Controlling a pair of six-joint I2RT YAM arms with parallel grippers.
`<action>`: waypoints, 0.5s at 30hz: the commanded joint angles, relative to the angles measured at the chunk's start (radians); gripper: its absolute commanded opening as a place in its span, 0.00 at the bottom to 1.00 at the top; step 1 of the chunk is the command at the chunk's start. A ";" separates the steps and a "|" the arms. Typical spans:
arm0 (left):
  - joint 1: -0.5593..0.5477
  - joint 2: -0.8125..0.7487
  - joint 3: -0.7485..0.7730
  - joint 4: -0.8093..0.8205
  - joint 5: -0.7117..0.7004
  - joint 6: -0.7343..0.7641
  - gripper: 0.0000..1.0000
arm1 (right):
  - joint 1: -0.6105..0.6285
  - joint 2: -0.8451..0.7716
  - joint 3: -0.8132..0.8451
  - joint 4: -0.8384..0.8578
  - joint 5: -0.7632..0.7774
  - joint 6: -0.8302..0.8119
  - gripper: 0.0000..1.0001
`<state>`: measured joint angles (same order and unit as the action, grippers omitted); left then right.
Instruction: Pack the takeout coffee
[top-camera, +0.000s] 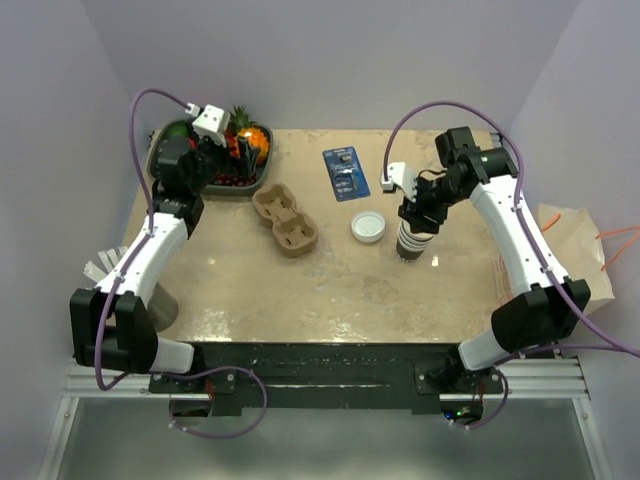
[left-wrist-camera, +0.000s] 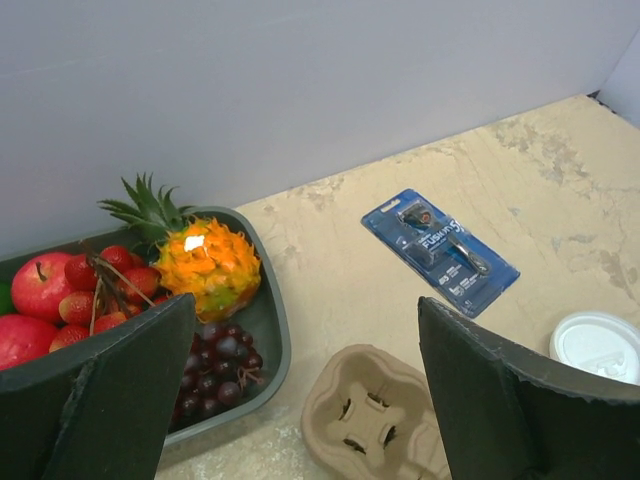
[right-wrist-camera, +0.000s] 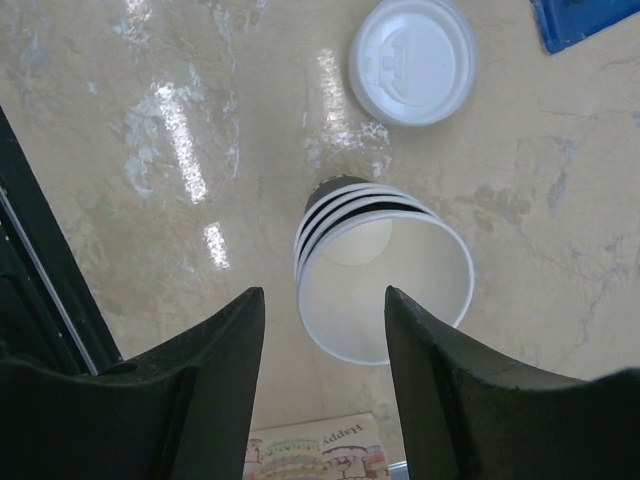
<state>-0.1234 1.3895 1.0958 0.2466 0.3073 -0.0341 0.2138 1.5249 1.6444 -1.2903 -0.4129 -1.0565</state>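
From above, we see a round white lid (top-camera: 368, 227) on the table (top-camera: 400, 290), just beside the cup stack (top-camera: 412, 243); no cup sits beneath it. Left wrist: left gripper (left-wrist-camera: 305, 305) spread, lid at far right. Right wrist: right gripper (right-wrist-camera: 322, 300) spread above the stack.

A dark tray (left-wrist-camera: 272, 310) at the counter's (top-camera: 330, 290) far left corner holds red apples (left-wrist-camera: 40, 283), strawberries (left-wrist-camera: 135, 280), dark grapes (left-wrist-camera: 215, 375) and a spiky orange fruit (left-wrist-camera: 205, 265). Just beside its near right corner lies a two-cup moulded-pulp carrier (top-camera: 286, 220). A blue razor blister pack (left-wrist-camera: 440, 250) lies flat farther right. A stack of nested brown cups (right-wrist-camera: 385, 280) stands upright. A brown paper bag (top-camera: 570, 245) sits off the right edge.
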 joint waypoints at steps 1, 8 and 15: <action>-0.005 -0.001 -0.017 0.023 0.006 -0.006 0.96 | -0.002 0.004 -0.044 -0.037 0.017 -0.085 0.54; -0.005 0.009 -0.020 0.025 0.004 -0.015 0.96 | -0.001 0.006 -0.089 0.051 0.057 -0.086 0.51; -0.005 0.014 -0.025 0.029 0.000 -0.009 0.96 | -0.001 0.027 -0.104 0.045 0.071 -0.112 0.43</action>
<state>-0.1249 1.3968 1.0809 0.2405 0.3073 -0.0410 0.2138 1.5497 1.5520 -1.2598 -0.3588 -1.1339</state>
